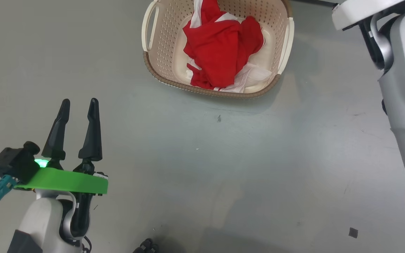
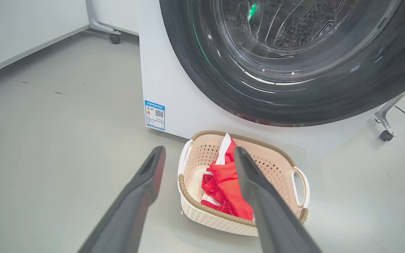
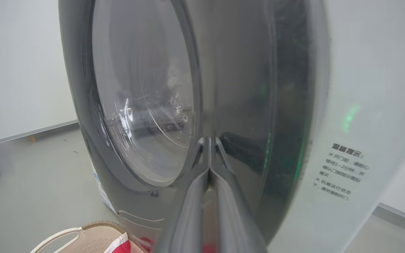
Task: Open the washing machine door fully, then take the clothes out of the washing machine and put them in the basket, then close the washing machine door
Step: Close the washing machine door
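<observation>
With the clothes in the basket and our left gripper spread empty above the floor, we should press our right gripper, fingers pinched together on nothing at the door rim, squarely until it latches.

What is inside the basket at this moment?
The clothes, a crumpled red-and-white heap, lie inside the basket. Bare cream basket floor shows beside them; whatever lies beneath the heap is covered.
</observation>
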Tool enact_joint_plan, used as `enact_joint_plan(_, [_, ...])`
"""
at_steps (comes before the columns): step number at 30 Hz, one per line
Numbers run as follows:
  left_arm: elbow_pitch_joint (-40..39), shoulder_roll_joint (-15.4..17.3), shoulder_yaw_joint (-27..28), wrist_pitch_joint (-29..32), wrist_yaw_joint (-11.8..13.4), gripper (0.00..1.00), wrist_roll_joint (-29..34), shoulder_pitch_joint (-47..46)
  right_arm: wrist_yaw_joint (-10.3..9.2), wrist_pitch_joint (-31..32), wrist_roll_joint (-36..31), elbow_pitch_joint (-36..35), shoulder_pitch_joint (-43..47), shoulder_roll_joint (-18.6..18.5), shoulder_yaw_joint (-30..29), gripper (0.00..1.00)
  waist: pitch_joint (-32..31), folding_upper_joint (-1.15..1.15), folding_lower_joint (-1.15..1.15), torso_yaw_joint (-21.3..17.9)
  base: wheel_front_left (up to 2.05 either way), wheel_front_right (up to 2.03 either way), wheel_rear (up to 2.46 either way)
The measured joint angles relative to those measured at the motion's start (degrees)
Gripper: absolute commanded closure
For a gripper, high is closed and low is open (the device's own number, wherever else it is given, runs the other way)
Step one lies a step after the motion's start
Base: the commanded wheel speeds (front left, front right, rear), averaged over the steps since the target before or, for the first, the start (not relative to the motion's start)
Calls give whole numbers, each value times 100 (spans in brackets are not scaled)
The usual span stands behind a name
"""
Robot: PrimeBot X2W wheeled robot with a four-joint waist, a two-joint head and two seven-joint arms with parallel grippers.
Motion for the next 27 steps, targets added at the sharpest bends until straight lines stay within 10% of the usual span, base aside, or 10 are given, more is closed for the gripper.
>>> enact_joint_plan(27, [218, -105, -214, 0, 0, 0, -171, -310, 14, 246, -172, 778, -1101, -450, -111, 100, 392, 0, 0, 398, 0, 0, 0])
